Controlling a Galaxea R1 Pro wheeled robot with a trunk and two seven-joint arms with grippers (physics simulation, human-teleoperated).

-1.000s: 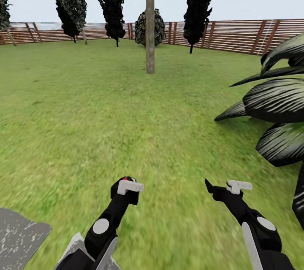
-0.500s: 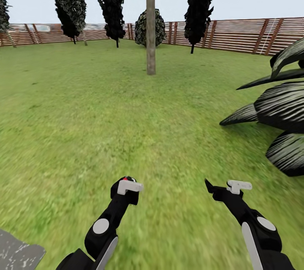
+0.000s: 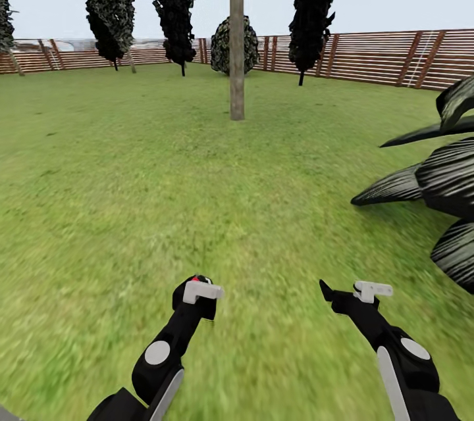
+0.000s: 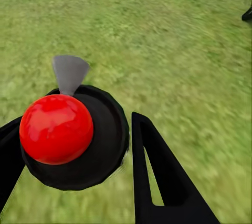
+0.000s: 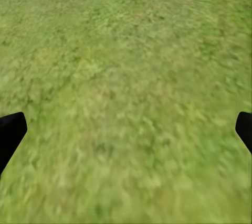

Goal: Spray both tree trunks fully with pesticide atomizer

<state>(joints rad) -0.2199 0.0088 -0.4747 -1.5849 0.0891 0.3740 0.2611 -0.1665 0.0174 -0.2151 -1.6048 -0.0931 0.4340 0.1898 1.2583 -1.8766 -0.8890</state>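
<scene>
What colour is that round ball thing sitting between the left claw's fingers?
Glossy bright red: the ball sits on a black round body, seen best in the left wrist view.

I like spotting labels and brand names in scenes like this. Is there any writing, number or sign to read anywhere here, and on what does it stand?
None: no readable text in any view.
Left hand: it holds a black object with a red ball on top, which carries no lettering.
Right hand: plain black and white, no markings.
Fence, tree trunk and grass: no signs or numbers.
</scene>
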